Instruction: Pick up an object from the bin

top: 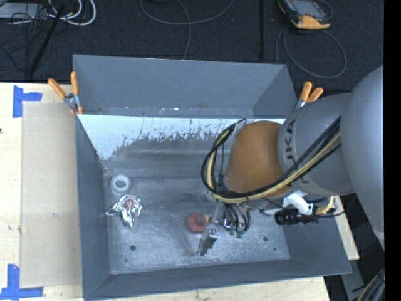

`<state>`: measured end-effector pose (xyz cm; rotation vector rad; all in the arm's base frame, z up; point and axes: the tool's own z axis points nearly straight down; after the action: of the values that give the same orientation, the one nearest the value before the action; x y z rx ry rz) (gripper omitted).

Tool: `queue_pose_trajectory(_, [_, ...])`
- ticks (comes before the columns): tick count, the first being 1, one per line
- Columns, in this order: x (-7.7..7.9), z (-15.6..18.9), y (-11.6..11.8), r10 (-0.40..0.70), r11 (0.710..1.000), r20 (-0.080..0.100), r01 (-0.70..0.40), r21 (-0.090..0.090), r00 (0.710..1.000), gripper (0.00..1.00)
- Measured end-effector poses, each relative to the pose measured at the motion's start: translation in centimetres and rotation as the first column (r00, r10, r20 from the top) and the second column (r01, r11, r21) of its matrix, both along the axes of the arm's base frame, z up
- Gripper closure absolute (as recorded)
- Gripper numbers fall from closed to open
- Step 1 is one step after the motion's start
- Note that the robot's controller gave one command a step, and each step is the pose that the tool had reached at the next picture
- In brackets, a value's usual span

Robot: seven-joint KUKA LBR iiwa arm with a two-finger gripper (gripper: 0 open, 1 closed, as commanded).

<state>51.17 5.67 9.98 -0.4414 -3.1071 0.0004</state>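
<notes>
Fingers [205, 243] together, slim bare metal, just beside rounded red lump [197, 222]

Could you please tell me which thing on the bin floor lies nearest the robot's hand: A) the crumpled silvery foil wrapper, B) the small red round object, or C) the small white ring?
B: the small red round object lies right beside the hand, on its view-left side, while the small white ring and the crumpled silvery foil wrapper sit far off by the left wall of the grey metal bin.
</notes>
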Motion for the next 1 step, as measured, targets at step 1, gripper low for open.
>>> queue_pose_trajectory(1, [-0.05,1.60,-0.19,-0.091,0.996,0.003,0.091,0.000,0.996,0.00])
